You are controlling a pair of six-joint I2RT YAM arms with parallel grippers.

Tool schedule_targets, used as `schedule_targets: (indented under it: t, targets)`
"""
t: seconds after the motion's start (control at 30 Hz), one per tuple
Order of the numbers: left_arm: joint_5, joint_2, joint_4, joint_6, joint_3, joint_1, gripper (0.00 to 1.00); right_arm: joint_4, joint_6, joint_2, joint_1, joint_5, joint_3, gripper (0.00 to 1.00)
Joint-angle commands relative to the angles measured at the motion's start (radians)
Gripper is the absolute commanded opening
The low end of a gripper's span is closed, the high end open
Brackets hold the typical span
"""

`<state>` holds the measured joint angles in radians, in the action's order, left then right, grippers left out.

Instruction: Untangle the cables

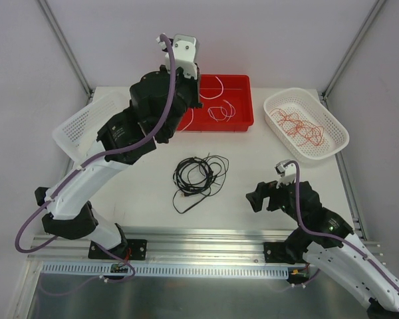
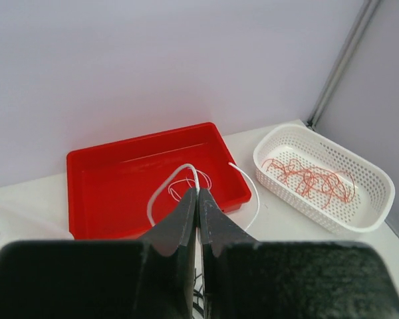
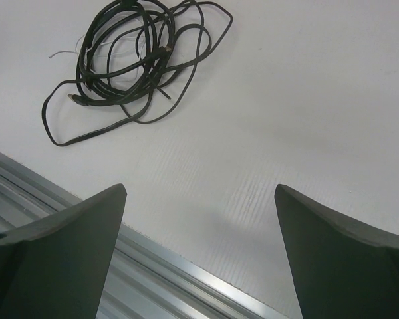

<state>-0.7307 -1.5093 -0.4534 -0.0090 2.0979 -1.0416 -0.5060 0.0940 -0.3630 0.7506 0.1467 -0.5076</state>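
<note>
My left gripper (image 1: pixel 197 101) (image 2: pixel 198 191) hangs over the left part of the red tray (image 1: pixel 243 100) (image 2: pixel 106 179), shut on a thin white cable (image 2: pixel 161 193). The cable comes out at the fingertips and arcs to both sides. More white cable (image 1: pixel 221 111) lies inside the tray. A tangle of black cables (image 1: pixel 199 174) (image 3: pixel 130 60) lies mid-table, with a thin white strand (image 3: pixel 63 52) at its edge. Red-orange cables (image 1: pixel 299 126) (image 2: pixel 309 179) lie in the white basket (image 1: pixel 332 126) (image 2: pixel 379 199) at the right. My right gripper (image 1: pixel 256 199) (image 3: pixel 200 187) stands open above bare table, to the right of the black tangle.
A second white basket (image 1: pixel 80 123) sits at the table's left edge, partly under my left arm. An aluminium rail (image 1: pixel 199 239) (image 3: pixel 159 279) runs along the near edge. Slanted frame posts (image 1: pixel 66 46) (image 2: pixel 339 66) rise at the back corners.
</note>
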Motion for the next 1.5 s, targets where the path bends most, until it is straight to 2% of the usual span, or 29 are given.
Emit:
schedule_targets:
  t: [0.0, 0.17, 0.3, 0.43, 0.53, 0.6, 0.8, 0.9, 1.1, 1.47]
  targets:
    - [0.127, -0.003, -0.011, 0.066, 0.004, -0.02, 0.0, -0.006, 0.009, 0.004, 0.004, 0.002, -0.052, 1.0]
    - [0.116, -0.026, -0.01, 0.196, 0.117, -0.018, 0.0, -0.003, 0.01, 0.006, 0.006, -0.009, -0.052, 1.0]
    - [0.097, -0.038, -0.007, 0.274, 0.14, 0.0, 0.0, 0.006, 0.01, -0.004, 0.006, -0.009, -0.049, 0.99]
    - [0.197, -0.035, -0.004, 0.232, 0.094, 0.092, 0.0, 0.004, 0.012, -0.017, 0.004, -0.015, -0.054, 1.0]
    - [0.347, -0.063, -0.002, 0.131, 0.08, 0.202, 0.0, 0.006, 0.015, -0.022, 0.006, -0.016, -0.052, 1.0]
    - [0.427, -0.081, 0.013, 0.116, 0.085, 0.256, 0.0, 0.006, 0.016, -0.03, 0.006, -0.021, -0.055, 1.0]
    - [0.565, -0.192, 0.079, 0.132, 0.197, 0.334, 0.0, -0.008, 0.019, -0.068, 0.006, -0.045, -0.081, 1.0]
    - [0.615, -0.258, 0.137, 0.13, 0.264, 0.393, 0.0, -0.011, 0.012, -0.102, 0.004, -0.056, -0.103, 1.0]
    - [0.703, -0.376, 0.234, 0.075, 0.3, 0.517, 0.0, -0.008, -0.011, -0.185, 0.004, -0.087, -0.135, 1.0]
    - [0.783, -0.532, 0.361, 0.017, 0.243, 0.63, 0.0, 0.072, -0.01, -0.356, 0.006, -0.137, -0.134, 1.0]
